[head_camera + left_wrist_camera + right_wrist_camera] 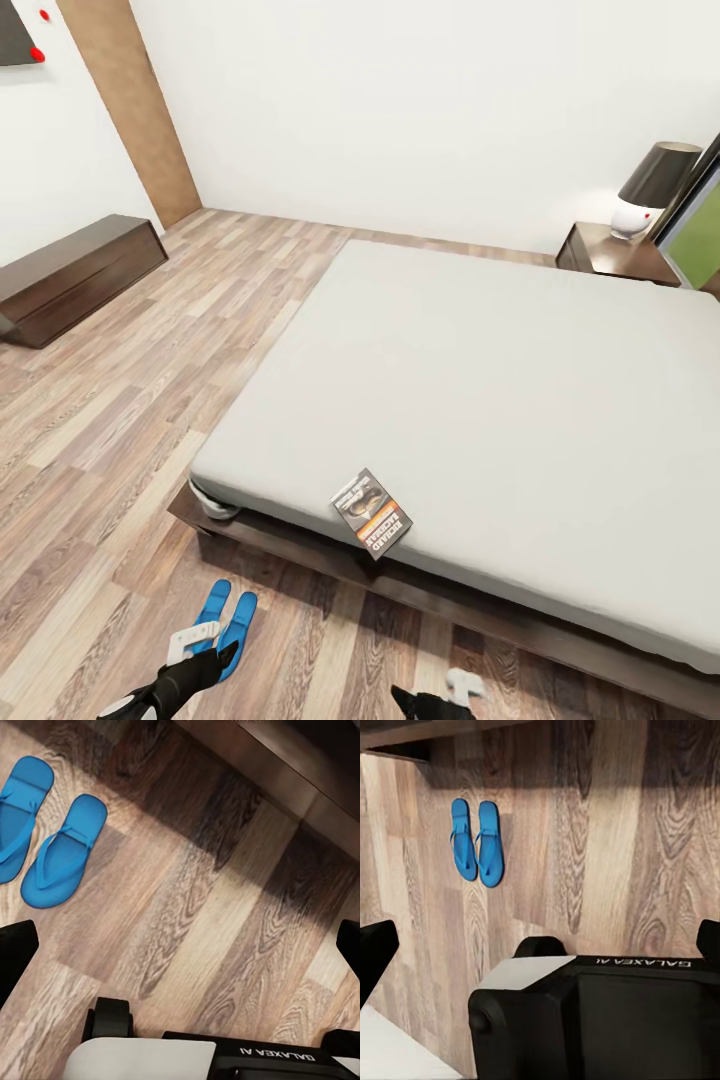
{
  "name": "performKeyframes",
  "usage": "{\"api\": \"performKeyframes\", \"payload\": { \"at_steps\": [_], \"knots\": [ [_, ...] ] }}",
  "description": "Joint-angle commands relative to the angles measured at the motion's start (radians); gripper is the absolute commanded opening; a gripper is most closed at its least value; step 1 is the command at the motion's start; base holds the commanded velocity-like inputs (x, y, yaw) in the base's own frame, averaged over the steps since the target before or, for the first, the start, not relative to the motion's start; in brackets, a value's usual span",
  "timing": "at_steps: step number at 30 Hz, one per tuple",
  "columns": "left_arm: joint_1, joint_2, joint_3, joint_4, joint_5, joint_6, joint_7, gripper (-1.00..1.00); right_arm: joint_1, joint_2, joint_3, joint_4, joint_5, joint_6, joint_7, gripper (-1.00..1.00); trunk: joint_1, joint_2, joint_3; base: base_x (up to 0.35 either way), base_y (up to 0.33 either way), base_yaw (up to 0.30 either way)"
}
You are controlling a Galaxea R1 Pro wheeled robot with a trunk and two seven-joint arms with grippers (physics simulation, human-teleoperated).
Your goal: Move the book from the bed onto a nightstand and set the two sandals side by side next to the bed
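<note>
The book (371, 513) lies flat on the pale grey mattress of the bed (480, 400), close to its near edge. The two sandals (228, 612), bright blue, lie side by side on the wood floor by the bed's near left corner. They also appear in the left wrist view (64, 851) and as a close pair in the right wrist view (478, 842). My left gripper (205, 650) hangs low just over the sandals, open and holding nothing, its fingers (15, 952) far apart. Right of it and below the book, my right gripper (440, 695) is open and holding nothing too. A nightstand (605, 250) stands at the bed's far right corner.
A lamp (650, 190) with a dark shade sits on the nightstand. A long low dark cabinet (70, 270) stands against the left wall. Open wood floor (130, 420) stretches left of the bed. The bed's dark frame (300, 555) juts out along the floor in front of me.
</note>
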Motion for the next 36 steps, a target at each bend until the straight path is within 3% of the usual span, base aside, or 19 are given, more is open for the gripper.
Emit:
{"api": "performKeyframes", "payload": {
  "at_steps": [1, 3, 6, 8, 11, 17, 20, 23, 26, 36],
  "knots": [
    [0.0, 0.0, 0.002, 0.001, 0.004, -0.001, -0.006, 1.0, -0.001, 0.0, -0.005, 0.0, -0.047, 0.001, 0.028, 1.0, 0.0, 0.0, -0.001, 0.0, 0.0, 0.0],
    [-0.001, 0.0, 0.003, 0.001, 0.004, -0.001, -0.006, 1.0, -0.002, 0.001, -0.005, 0.0, -0.154, 0.014, 0.089, 1.0, 0.0, 0.0, -0.001, 0.0, 0.0, 0.0],
    [-0.001, 0.0, 0.003, 0.001, 0.004, -0.001, -0.006, 1.0, -0.003, 0.002, -0.005, 0.0, -0.237, 0.049, 0.168, 1.0, 0.0, 0.0, -0.001, 0.0, 0.0, 0.0],
    [-0.001, 0.0, 0.002, 0.001, 0.003, -0.001, -0.006, 1.0, -0.005, 0.003, -0.005, -0.001, -0.268, 0.076, 0.225, 1.0, 0.0, 0.0, -0.001, 0.0, 0.0, 0.0],
    [-0.001, 0.0, 0.001, 0.001, 0.003, -0.001, -0.006, 1.0, -0.006, 0.002, -0.005, -0.002, -0.288, 0.099, 0.308, 1.0, 0.0, 0.0, -0.001, 0.0, 0.0, 0.0],
    [-0.001, 0.0, 0.001, 0.001, 0.003, 0.0, -0.007, 1.0, -0.012, 0.002, -0.005, -0.048, -0.298, 0.177, 0.361, 1.0, 0.0, 0.0, -0.001, 0.0, 0.0, 0.0],
    [-0.001, -0.001, 0.001, 0.001, 0.003, 0.0, -0.007, 1.0, -0.016, 0.002, -0.005, -0.128, -0.349, 0.261, 0.392, 1.0, 0.0, 0.0, -0.001, 0.0, 0.0, 0.0],
    [-0.001, 0.0, 0.001, 0.001, 0.003, 0.0, -0.008, 1.0, -0.017, 0.002, -0.005, -0.164, -0.411, 0.302, 0.402, 1.0, 0.0, 0.0, -0.001, 0.0, 0.0, 0.0],
    [-0.001, -0.001, 0.001, 0.001, 0.003, 0.0, -0.008, 1.0, -0.017, 0.002, -0.005, -0.193, -0.44, 0.316, 0.406, 1.0, 0.0, 0.0, -0.001, 0.0, 0.0, 0.0],
    [-0.001, -0.002, 0.001, 0.001, 0.004, 0.0, -0.008, 1.0, -0.016, 0.004, -0.005, -0.23, -0.454, 0.334, 0.409, 1.0, 0.0, 0.0, -0.001, 0.0, 0.0, 0.0]
  ]
}}
